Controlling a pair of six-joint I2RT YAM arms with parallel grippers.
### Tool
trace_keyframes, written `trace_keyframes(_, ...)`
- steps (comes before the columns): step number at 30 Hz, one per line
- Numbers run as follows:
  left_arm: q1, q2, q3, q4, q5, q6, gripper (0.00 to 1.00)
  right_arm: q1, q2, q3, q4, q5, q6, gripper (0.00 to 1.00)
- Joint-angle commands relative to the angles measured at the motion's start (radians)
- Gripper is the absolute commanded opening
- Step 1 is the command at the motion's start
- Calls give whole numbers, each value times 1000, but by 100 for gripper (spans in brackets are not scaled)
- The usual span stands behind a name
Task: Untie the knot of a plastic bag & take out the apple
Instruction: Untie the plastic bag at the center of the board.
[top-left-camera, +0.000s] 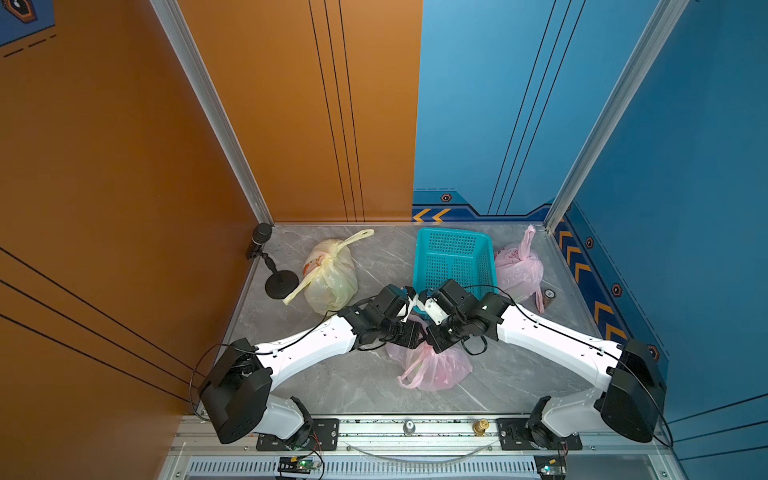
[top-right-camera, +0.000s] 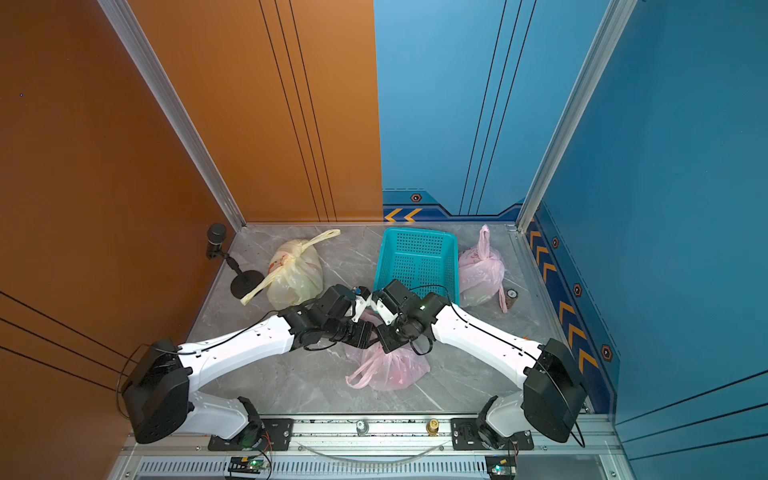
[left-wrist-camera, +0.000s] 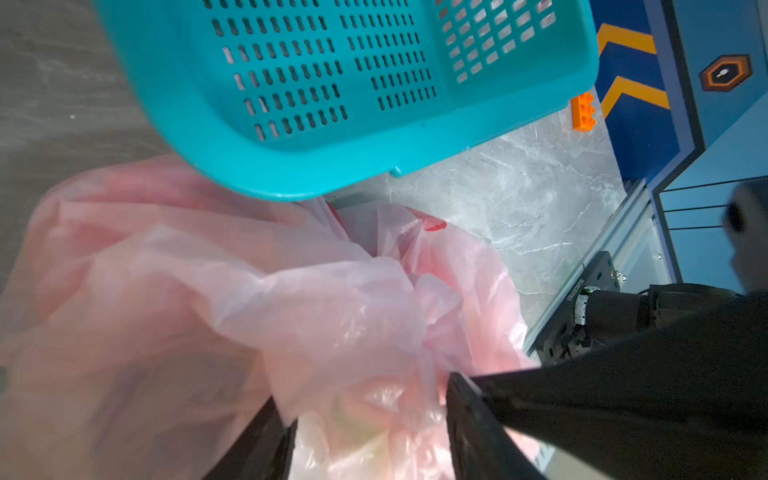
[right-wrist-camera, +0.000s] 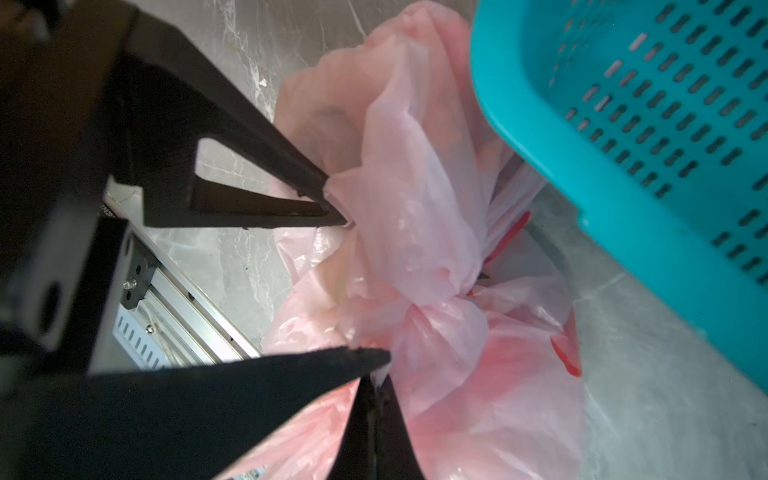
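Right jaws pinch the bag beside its knot, left jaws spread around more of it; a skewed pull might tighten the knot or tear the bag.

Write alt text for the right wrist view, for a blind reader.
The right gripper is pinched shut on a pink bag close to its knot. The left gripper touches a fold of the bag; a teal basket sits alongside on the grey marble table.

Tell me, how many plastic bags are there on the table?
3. The yellow bag lies at the back left. The far pink bag sits beside the basket. The near pink bag lies in front, middle. Another might be hidden from view.
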Motion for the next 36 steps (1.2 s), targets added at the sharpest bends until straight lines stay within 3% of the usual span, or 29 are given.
trace_keyframes(1,0,-23,-23,58,57,-15,44,29,-31,-5,29,-17,39,0)
trace_keyframes(4,7,-14,-26,32,65,-11,2,41,-43,7,74,-10,54,0)
trace_keyframes(5,11,-15,-24,4,54,-8,0,42,-46,16,87,-5,56,0)
trace_keyframes(12,101,-172,11,-168,-79,59,0,75,-51,97,228,-27,57,0)
trace_keyframes(16,214,-288,50,-260,-106,113,0,100,-46,109,301,-35,56,0)
trace_keyframes(20,372,-356,56,-247,-49,143,0,132,-50,68,358,48,20,0)
trace_keyframes(27,563,-290,63,-131,53,164,0,201,-101,-107,509,147,-110,0)
trace_keyframes(32,649,-187,97,14,128,125,0,285,-91,-185,437,265,-163,0)
trace_keyframes(36,665,-100,184,75,157,116,0,371,-64,-234,375,292,-144,0)
